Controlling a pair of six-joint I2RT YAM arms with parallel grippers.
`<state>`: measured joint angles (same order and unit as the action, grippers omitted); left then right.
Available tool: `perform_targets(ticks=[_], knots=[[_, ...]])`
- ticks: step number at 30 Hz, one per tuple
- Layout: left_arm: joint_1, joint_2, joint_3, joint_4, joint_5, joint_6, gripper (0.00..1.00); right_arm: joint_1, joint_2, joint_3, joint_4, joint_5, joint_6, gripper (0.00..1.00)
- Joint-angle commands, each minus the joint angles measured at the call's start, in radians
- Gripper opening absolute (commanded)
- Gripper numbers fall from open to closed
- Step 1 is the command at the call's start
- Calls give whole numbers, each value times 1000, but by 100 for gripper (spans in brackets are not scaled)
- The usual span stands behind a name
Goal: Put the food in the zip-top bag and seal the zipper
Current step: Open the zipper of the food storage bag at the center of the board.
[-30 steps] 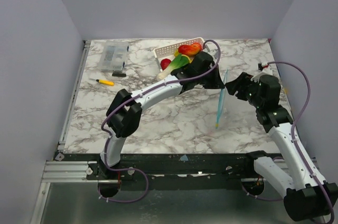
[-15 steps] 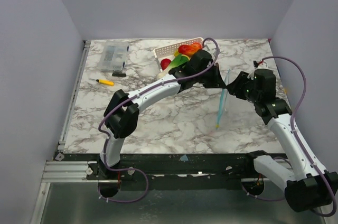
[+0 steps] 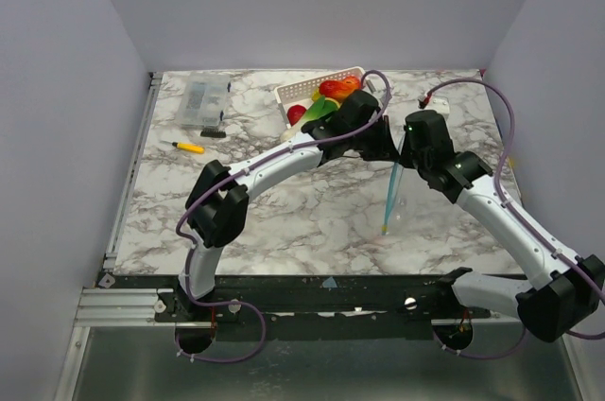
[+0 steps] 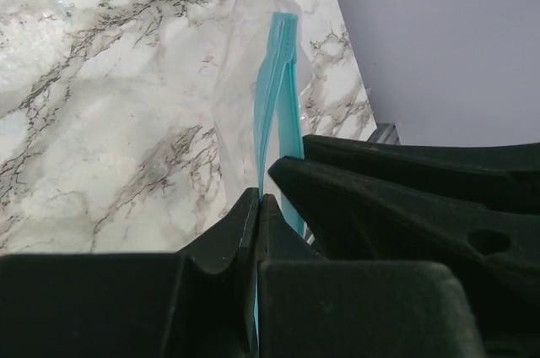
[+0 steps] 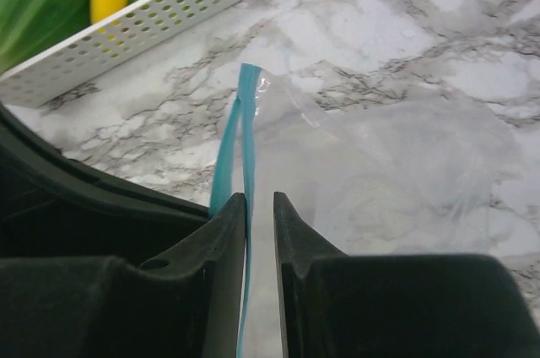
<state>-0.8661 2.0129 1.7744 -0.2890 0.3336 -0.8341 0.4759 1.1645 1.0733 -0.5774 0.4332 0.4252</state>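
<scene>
Some food (image 3: 336, 89) hidden behind left arm (image 3: 274, 163), zip-top bag (image 5: 405, 164) faint, near-transparent

Clear bag (image 5: 405, 147) w/ teal zipper (image 5: 226, 149); white perforated basket (image 5: 126, 33); grey-veined marble table (image 3: 284, 212).

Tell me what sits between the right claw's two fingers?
The zipper, the blue-green strip of the zip-top bag, runs through the gap between the right gripper's fingers; the right wrist view shows it.
</scene>
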Motion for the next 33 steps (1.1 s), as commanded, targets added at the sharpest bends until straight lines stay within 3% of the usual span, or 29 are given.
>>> perform_targets(ticks=[1,12,17,23,33], knots=[[9,-57,-2,1,15,17,0,9,-23,-12,-3,158,-28,22],[22,-80,-25,10,47,34,0,9,31,-33,27,202,-16,22],[36,-66,-36,21,81,55,0,8,19,1,6,275,-16,1],[53,-32,0,-49,63,160,0,7,24,66,-30,406,-103,1],[64,12,19,-66,-18,234,0,7,47,250,-277,48,-59,1]])
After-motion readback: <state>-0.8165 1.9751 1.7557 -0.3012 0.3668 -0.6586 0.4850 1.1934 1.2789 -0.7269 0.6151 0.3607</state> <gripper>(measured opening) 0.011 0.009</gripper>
